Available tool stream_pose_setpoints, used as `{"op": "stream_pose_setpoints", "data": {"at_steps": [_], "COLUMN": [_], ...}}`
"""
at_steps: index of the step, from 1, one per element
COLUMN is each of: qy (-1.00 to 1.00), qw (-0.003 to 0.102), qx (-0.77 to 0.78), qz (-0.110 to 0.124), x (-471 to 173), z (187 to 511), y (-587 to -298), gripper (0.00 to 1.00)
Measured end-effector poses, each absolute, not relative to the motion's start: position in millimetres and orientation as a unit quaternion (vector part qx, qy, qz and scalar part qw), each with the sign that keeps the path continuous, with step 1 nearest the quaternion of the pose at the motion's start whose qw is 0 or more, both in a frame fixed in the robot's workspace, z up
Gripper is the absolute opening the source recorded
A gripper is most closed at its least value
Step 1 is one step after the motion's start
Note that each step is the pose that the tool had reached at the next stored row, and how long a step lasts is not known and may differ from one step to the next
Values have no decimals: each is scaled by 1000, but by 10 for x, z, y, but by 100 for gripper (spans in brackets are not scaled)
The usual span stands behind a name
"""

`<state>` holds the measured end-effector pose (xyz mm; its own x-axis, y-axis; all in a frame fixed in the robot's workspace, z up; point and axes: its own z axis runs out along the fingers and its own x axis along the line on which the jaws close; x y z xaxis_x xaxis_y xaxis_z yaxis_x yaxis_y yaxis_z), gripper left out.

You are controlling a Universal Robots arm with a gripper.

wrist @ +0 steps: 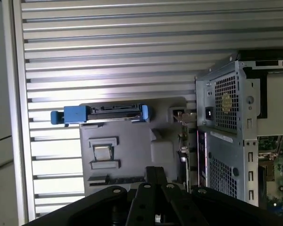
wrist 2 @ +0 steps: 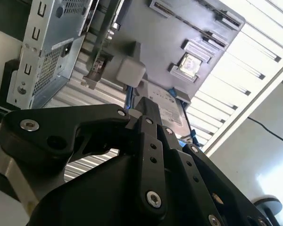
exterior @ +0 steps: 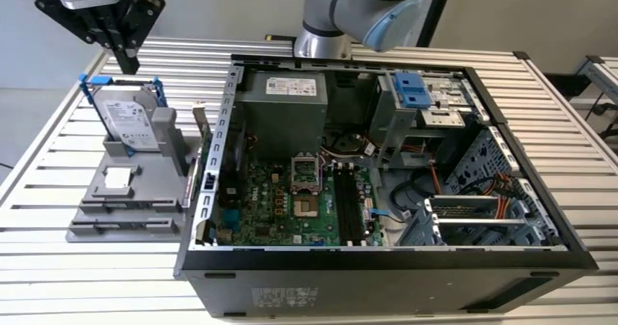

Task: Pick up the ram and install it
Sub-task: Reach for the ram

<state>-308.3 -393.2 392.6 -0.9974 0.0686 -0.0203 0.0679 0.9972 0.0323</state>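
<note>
While the black linkage gripper, fingers pressed together on nothing, hangs over the silver, blue-railed, white-labelled hard drive, the slim dark-green ram stick stands on edge in the grey plastic holder, and the exterior view adds the motherboard's black memory slots.

Exterior view, upper left: the gripper hangs in open air over the hard drive. The drive stands upright in the gray holder and blocks a straight drop there. We see only a tight gap between the holder and the case side wall. Centre of frame: the case is open on top, with free air above the memory slots. The power supply crowds the upper side. The drive cage and loose cables crowd the exterior view's right.
</note>
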Motion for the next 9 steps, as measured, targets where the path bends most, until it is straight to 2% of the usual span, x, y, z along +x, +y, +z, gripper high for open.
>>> {"op": "stream_pose_setpoints", "data": {"at_steps": [9], "qy": [999], "qw": [8], "qx": [34], "qz": [19], "x": [-3375], "z": [3926], "y": [-3931], "gripper": [0]}}
